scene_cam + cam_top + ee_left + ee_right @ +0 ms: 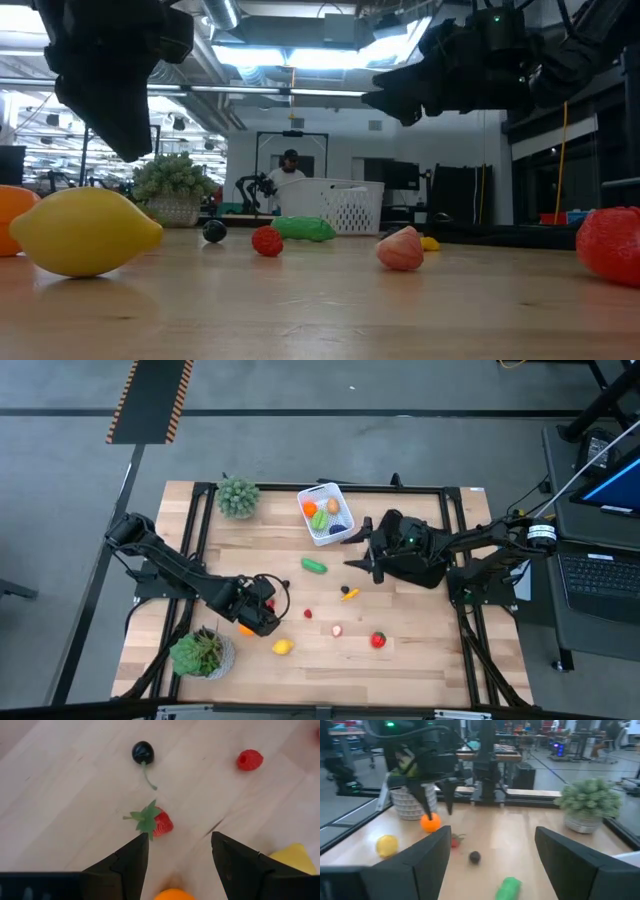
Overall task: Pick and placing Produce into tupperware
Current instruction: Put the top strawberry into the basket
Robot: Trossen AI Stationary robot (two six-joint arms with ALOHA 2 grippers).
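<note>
The white tupperware [327,513] stands at the far middle of the table with several produce pieces in it. Loose produce lies on the wood: a green cucumber [314,565], a carrot [348,594], a red tomato [378,640], a lemon [283,647], an orange [245,628], a leafy strawberry [159,822], a black cherry [143,752] and a raspberry [249,759]. My left gripper [180,837] hangs open, pointing steeply down, above the wood between strawberry and orange. My right gripper [355,550] is open and level, just right of the tupperware, with nothing between its fingers.
A potted plant [238,496] stands at the far left of the table, left of the tupperware. A second one [203,652] stands at the near left corner, beside my left arm. A black frame [455,500] runs around the tabletop.
</note>
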